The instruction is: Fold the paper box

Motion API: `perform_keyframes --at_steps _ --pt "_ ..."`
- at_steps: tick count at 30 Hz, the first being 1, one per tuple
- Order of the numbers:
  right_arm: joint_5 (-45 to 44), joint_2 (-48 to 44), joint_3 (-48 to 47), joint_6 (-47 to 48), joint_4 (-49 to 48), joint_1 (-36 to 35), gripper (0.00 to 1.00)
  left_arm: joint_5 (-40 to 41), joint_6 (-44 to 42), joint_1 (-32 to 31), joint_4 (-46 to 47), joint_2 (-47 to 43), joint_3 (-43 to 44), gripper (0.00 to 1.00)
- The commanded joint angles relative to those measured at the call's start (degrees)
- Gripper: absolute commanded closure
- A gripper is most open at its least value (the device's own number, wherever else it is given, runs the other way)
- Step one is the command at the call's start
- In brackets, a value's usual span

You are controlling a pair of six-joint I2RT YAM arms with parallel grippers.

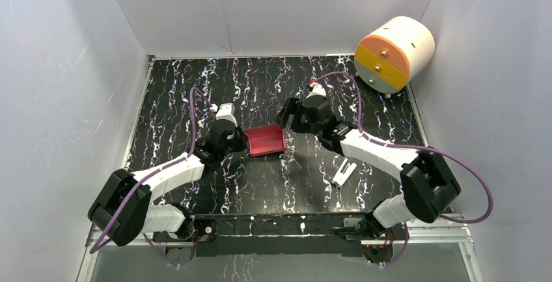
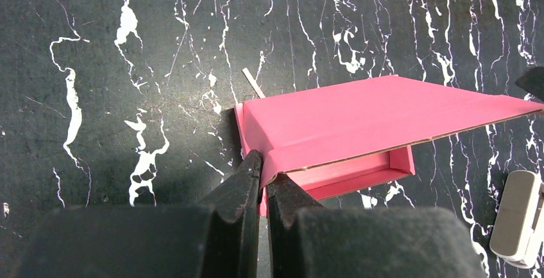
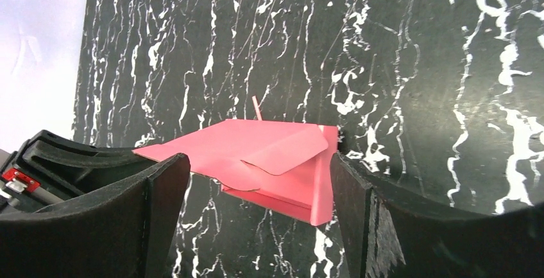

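Note:
The paper box (image 1: pixel 265 140) is pink-red card, partly folded, in the middle of the black marbled table. My left gripper (image 1: pixel 242 142) is shut on its left wall; the left wrist view shows the jaws (image 2: pixel 264 170) pinching the card where the lid meets the wall. The lid (image 2: pixel 385 114) slopes up, half open over the tray (image 2: pixel 359 176). My right gripper (image 1: pixel 285 133) is open at the box's right end. In the right wrist view the box (image 3: pixel 269 162) lies between the wide-apart fingers (image 3: pixel 256 185), with a rounded flap (image 3: pixel 282 153) showing.
A small white clip-like piece (image 1: pixel 343 173) lies on the table near the right arm, and shows in the left wrist view (image 2: pixel 516 217). A big white-and-orange cylinder (image 1: pixel 394 54) stands at the back right corner. White walls enclose the table.

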State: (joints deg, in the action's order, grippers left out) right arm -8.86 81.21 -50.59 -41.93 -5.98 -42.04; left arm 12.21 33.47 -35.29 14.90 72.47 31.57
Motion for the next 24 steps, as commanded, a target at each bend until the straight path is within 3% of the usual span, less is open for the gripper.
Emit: perform_keyframes --at_steps 1,9,24 --pt "3.7 2.4 -4.6 -3.4 -1.1 0.3 0.12 1.6 -1.2 -0.8 -5.7 0.5 0.7 0.98" --pt "7.5 6.5 -6.5 -5.4 -1.6 1.2 0.28 2.2 -1.9 -1.5 -6.2 0.8 2.0 0.98" --pt "14.8 10.4 -5.4 -8.9 -3.4 1.5 0.43 1.2 -0.4 -2.2 -6.7 1.3 4.0 0.98"
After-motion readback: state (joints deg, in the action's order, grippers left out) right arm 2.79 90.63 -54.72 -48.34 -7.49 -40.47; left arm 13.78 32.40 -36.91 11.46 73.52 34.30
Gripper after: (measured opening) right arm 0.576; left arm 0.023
